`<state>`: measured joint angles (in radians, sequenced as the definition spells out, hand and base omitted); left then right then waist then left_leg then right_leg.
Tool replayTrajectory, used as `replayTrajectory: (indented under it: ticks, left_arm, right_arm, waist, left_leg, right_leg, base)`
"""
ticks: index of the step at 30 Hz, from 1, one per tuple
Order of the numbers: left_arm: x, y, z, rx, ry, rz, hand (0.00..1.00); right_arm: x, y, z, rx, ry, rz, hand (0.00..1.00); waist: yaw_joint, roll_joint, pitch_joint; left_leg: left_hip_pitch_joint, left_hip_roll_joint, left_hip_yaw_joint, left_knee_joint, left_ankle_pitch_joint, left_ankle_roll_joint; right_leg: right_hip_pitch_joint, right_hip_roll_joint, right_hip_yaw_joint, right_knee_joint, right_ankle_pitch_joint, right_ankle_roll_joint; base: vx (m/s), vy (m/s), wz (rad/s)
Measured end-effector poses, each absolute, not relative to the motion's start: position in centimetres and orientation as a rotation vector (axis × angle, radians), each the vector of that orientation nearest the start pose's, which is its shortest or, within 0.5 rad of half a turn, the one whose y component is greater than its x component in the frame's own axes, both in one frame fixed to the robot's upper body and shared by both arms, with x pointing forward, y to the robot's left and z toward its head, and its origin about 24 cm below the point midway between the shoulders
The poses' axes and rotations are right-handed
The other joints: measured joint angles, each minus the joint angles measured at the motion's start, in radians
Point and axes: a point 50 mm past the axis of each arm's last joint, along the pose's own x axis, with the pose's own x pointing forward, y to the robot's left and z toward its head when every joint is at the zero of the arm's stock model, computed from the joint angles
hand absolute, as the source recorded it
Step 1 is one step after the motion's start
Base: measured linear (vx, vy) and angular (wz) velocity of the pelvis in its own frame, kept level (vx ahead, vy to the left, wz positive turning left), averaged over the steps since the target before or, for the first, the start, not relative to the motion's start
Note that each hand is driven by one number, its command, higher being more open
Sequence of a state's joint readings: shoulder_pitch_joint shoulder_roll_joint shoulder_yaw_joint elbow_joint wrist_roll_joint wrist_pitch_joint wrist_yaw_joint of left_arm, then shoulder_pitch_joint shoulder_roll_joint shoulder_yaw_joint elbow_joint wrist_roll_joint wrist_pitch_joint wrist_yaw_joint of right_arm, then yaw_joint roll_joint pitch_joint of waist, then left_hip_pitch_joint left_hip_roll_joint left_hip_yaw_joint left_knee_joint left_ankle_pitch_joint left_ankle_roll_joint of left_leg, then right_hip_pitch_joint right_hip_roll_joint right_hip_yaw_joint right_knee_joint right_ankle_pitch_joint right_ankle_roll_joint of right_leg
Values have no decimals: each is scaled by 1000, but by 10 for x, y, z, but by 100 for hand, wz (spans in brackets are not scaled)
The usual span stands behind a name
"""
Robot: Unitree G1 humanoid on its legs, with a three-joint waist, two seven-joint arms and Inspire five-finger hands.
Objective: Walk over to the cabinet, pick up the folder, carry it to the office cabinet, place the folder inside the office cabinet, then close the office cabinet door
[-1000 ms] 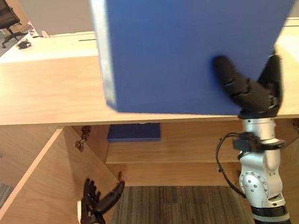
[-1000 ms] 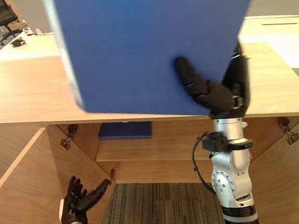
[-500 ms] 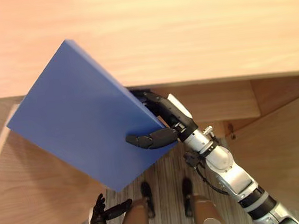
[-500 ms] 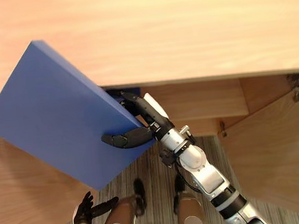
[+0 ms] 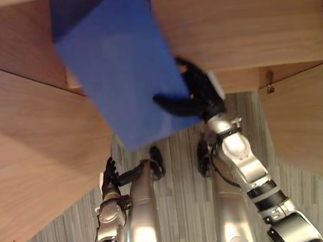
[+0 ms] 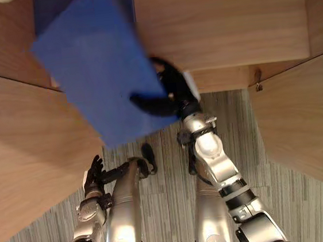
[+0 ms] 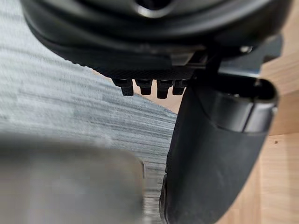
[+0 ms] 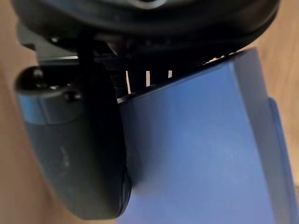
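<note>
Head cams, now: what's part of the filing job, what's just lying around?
Job:
blue folder, pinched in right hand
office cabinet, left door and right door open

Lying about:
darker blue item inside the cabinet
grey carpet
left hand, open, idle

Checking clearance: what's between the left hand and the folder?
Bare grey carpet separates the left hand from the blue folder, per left eye view.

The right hand [image 5: 200, 95] now holds the folder [image 5: 122, 73] lower, at the cabinet's [image 5: 244, 25] open front instead of above its top.
</note>
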<state>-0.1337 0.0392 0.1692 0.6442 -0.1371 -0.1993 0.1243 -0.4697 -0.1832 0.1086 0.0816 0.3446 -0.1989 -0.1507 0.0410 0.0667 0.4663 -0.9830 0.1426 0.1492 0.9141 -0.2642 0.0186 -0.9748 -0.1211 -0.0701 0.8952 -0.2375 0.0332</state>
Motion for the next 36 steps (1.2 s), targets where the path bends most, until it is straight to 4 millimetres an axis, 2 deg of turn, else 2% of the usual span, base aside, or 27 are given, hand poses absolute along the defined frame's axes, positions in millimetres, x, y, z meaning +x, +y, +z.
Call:
replayTrajectory:
  ticks: [1,3,5,9,14,19,20,24,27,32,36]
  left_arm:
    - [251,195,-46,-121,285,311,100]
    - [251,193,-44,-130,276,312,100]
    - [253,192,-41,-154,261,330,100]
    - [253,192,-40,-175,255,360,100]
    - [255,192,-33,-206,225,390,100]
    - [255,191,-32,-219,221,415,100]
    - [255,192,-32,-225,222,425,100]
    - [256,189,-30,-240,213,430,100]
    - [258,184,-27,-246,198,416,100]
    - [259,183,-26,-252,194,416,100]
    - [259,182,-25,-254,192,412,100]
  right_arm:
    - [324,-147,182,303,-551,8,0]
    - [328,-157,191,391,-578,-47,0]
    - [332,-177,203,548,-618,-152,0]
    - [339,-196,217,743,-650,-254,0]
    - [360,-198,230,952,-592,-307,0]
    - [365,-189,237,1069,-572,-289,0]
    - [366,-185,239,1101,-564,-292,100]
    - [369,-176,249,1231,-553,-313,100]
    - [369,-177,260,1304,-567,-325,100]
    - [369,-170,263,1281,-564,-296,100]
    - [368,-163,271,1177,-599,-238,100]
  waist:
    - [11,0,1]
    - [19,0,2]
    - [30,3,3]
    - [36,3,3]
    - [37,3,3]
    - [39,3,3]
    - [39,3,2]
    - [43,5,1]
    - [54,5,0]
    - [57,6,-1]
    - [55,6,-2]
  left_leg:
    - [-25,3,-2,16,0,0]
    - [-39,5,-4,26,1,2]
    - [-55,12,-9,37,0,1]
    - [-71,17,-11,49,-1,-1]
    - [-94,20,-14,64,-2,-1]
    - [-100,22,-17,67,-2,-1]
    - [-100,22,-18,66,-2,-2]
    - [-105,20,-22,55,3,-7]
    - [-106,18,-17,33,21,-6]
    - [-106,20,-20,31,27,-2]
    - [-106,20,-20,33,27,-2]
  right_leg:
    - [-26,-1,-1,18,-4,-3]
    - [-38,0,-3,29,-7,-5]
    - [-48,0,-14,38,-14,-10]
    - [-62,0,-18,49,-18,-12]
    - [-83,0,-20,59,-19,-12]
    - [-85,0,-25,61,-19,-12]
    - [-85,-1,-28,61,-18,-12]
    - [-87,-11,-43,61,-18,-18]
    - [-90,-21,-51,57,-18,-23]
    - [-90,-20,-55,58,-20,-26]
    - [-89,-19,-55,57,-20,-26]
  base:
    - [-39,-54,2]
    - [-16,-48,2]
    - [-1,-55,6]
    - [-1,-41,1]
    - [-42,-45,-1]
    - [-61,-55,0]
    - [-55,-46,0]
    - [-77,-78,11]
    - [-50,-77,16]
    - [-30,-60,2]
    - [-39,-31,0]
